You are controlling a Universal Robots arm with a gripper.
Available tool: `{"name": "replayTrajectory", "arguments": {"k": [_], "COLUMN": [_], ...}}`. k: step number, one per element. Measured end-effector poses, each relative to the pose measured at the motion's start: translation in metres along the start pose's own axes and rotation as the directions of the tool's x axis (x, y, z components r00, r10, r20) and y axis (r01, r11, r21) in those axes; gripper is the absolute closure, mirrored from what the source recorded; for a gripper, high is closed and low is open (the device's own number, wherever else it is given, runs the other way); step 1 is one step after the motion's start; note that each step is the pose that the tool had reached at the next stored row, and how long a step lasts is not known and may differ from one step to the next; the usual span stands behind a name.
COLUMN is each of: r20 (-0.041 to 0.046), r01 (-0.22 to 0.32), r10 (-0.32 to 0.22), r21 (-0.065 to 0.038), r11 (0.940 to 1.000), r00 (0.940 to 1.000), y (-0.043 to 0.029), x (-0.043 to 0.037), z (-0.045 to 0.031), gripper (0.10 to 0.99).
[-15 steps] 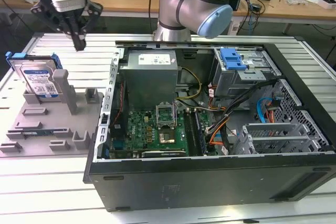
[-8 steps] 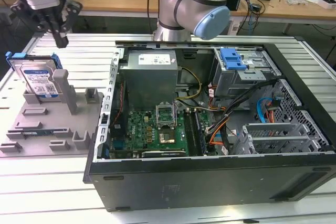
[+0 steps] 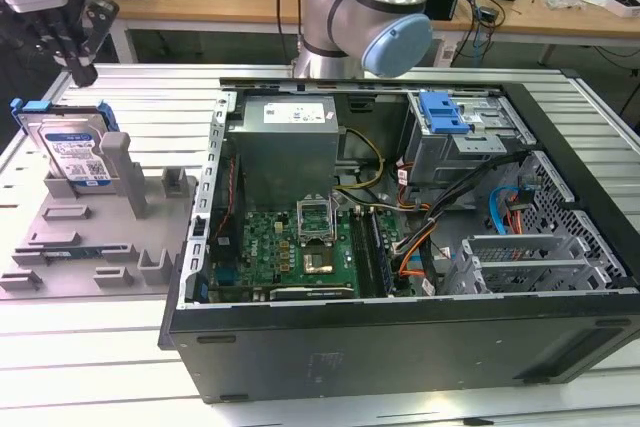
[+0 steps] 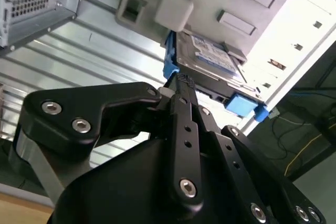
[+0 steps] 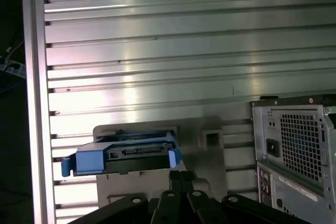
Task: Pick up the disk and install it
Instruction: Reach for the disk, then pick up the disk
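Pincer (image 3: 84, 72) hangs at the exterior view's far left, and you can see its black fingers drawn together on nothing, tips pointing down. Just below it, with a gap between, the disk (image 3: 72, 147) stands on edge in a grey holder (image 3: 90, 237). The disk's label faces the camera and a blue bracket frames its edges. The holder lies on the ribbed metal counter (image 3: 110, 347). Just beside it, toward the exterior view's right, is the open case (image 3: 400, 347). The arm (image 3: 375, 7) rises behind the case.

In the second wrist view your pincer (image 4: 181, 81) has its fingers pressed together. The tip is close to the disk's blue bracket, though you cannot tell here whether it touches. The disk (image 4: 210, 56) sits in the holder (image 4: 252, 3), with the counter (image 4: 105, 45) beyond.

In the first wrist view the closed pincer (image 5: 181, 176) points toward the disk (image 5: 123, 153), seen edge-on in its holder (image 5: 210, 140) on the counter (image 5: 157, 51). The case (image 5: 299, 145) stands near, its vented back panel toward you.
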State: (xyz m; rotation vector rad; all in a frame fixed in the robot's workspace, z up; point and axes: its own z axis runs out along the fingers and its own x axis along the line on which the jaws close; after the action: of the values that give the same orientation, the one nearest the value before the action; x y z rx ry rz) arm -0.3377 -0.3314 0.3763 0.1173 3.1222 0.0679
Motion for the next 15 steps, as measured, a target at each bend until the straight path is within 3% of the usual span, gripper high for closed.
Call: {"name": "replayTrajectory", "arguments": {"k": [15], "r20": [-0.0041], "r01": [0.001], "r10": [-0.001], "r21": [0.0], "r11": [1.0], "r00": [1.0], "y": [0.0001], "x": [0.0019], "z": [0.0002], "gripper": [0.98]}}
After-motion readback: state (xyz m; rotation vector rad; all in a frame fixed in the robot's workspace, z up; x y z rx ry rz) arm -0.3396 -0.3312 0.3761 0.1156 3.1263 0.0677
